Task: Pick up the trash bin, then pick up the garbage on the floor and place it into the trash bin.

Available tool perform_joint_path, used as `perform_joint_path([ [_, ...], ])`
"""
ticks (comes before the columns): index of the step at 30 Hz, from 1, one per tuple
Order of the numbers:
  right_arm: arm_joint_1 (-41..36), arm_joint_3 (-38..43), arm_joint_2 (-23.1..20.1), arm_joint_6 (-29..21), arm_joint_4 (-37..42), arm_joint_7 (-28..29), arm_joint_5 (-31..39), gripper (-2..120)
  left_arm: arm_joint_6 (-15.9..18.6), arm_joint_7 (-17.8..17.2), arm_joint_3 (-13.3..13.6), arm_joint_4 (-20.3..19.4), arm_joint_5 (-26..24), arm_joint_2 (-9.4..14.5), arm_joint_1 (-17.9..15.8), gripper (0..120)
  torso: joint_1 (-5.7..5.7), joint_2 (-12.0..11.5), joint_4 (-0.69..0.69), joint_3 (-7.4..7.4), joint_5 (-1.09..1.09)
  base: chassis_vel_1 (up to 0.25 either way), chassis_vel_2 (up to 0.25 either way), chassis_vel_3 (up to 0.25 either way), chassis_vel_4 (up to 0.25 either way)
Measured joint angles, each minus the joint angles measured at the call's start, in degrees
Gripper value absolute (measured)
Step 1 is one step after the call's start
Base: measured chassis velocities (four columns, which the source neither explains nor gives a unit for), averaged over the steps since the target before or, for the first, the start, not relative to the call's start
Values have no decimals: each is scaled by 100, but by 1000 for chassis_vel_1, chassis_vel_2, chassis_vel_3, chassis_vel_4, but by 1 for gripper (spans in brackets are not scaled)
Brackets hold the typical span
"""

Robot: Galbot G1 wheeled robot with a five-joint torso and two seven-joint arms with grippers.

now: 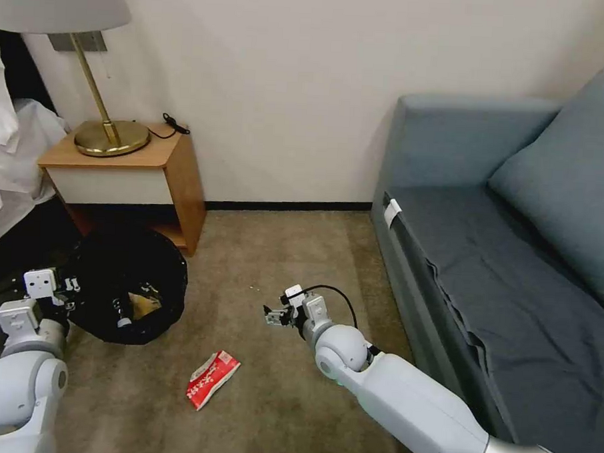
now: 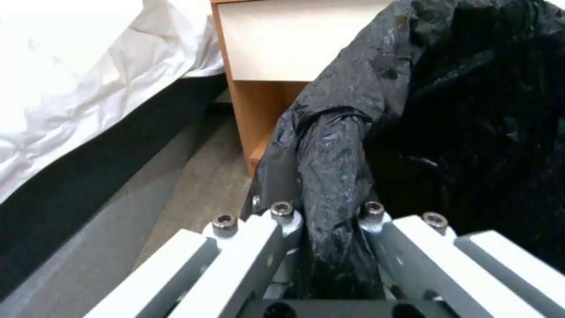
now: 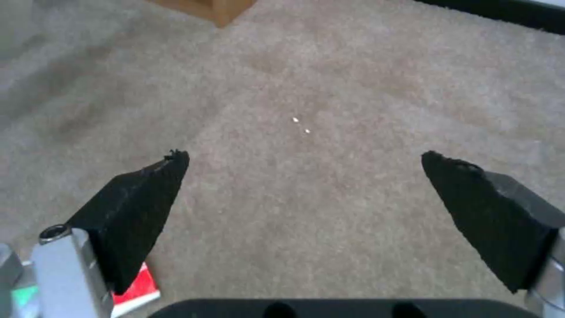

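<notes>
Trash bin (image 1: 129, 282): beside the wooden nightstand (image 1: 177, 174), black liner rim clamped in the left gripper (image 2: 324, 221); pickup judged done. Litter already lies inside. Right gripper (image 1: 271, 316): hovering above the carpet between bin and sofa (image 1: 514, 262), fingers (image 3: 141, 198) spread wide, empty. Outstanding: red-and-white packet (image 1: 212, 378) on the floor, near the bin.

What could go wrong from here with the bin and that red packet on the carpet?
The left gripper is clamped on a fold of the black liner, not clearly on the rim, so the trash bin might slip or tilt and spill what is inside. The right gripper is open over bare carpet, with the red-and-white packet off to one side, so closing here would likely miss it.
</notes>
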Motion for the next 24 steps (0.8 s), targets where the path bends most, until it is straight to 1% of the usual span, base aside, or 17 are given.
perform_joint_path([
  [7, -146, 102, 35, 40, -25, -40, -22, 100, -28, 23, 8, -25, 8, 7, 37, 4, 0, 0, -1, 0, 1, -42, 98, 55, -109],
  [17, -230, 95, 73, 30, -2, -70, -134, 100, -45, 24, 5, -33, -16, 40, 45, 4, 0, 0, -2, 1, 0, -132, 161, 120, -172],
  [19, -236, 48, 43, -2, 60, -155, -179, 100, -50, 22, 2, -36, -26, 51, 55, 4, 0, 0, 0, 1, 0, -72, 119, 96, -113],
  [24, -191, -132, -37, -52, 147, -272, -168, 100, -62, 20, 8, -36, -41, 60, 60, 4, 0, 0, -2, 1, 0, -35, 52, 48, -49],
])
